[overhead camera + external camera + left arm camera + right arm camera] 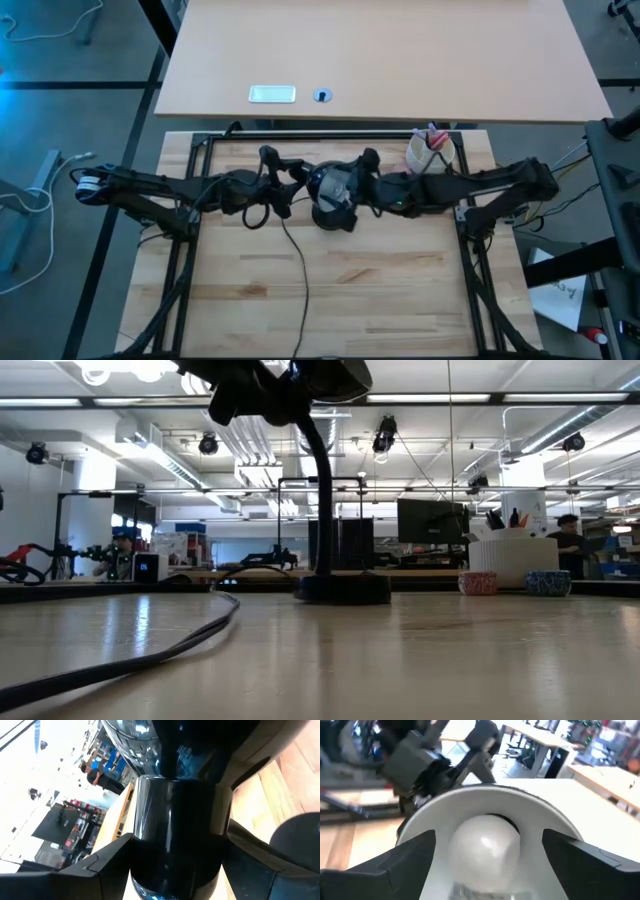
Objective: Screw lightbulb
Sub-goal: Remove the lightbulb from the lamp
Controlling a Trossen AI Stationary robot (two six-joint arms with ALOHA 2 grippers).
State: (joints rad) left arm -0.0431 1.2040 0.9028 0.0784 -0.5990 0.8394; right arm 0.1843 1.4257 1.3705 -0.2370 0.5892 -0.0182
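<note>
The black desk lamp stands mid-table on its round base [335, 216], and its neck [320, 490] rises to the head at the low view's top. My left gripper [300, 186] is shut on the glossy black barrel [175, 820] behind the shade. The white lightbulb [485, 845] sits inside the pale shade [485, 800], in front of the dark socket. My right gripper [489, 837] is open at the shade's mouth [358, 188]. Its fingers stand on either side of the bulb with a gap on each side. My left gripper pinches the lamp head's black barrel [150, 835] between its two fingers, one on each side, lying across it. It comes level from the table's left. The lamp stands upright on its base on the table.
The lamp's black cord [150, 650] runs from the base toward the near edge [300, 280]. A white ribbed cup [432, 152] with pens stands at the back right. A small pink cup [478, 582] and a small blue cup stand near it.
</note>
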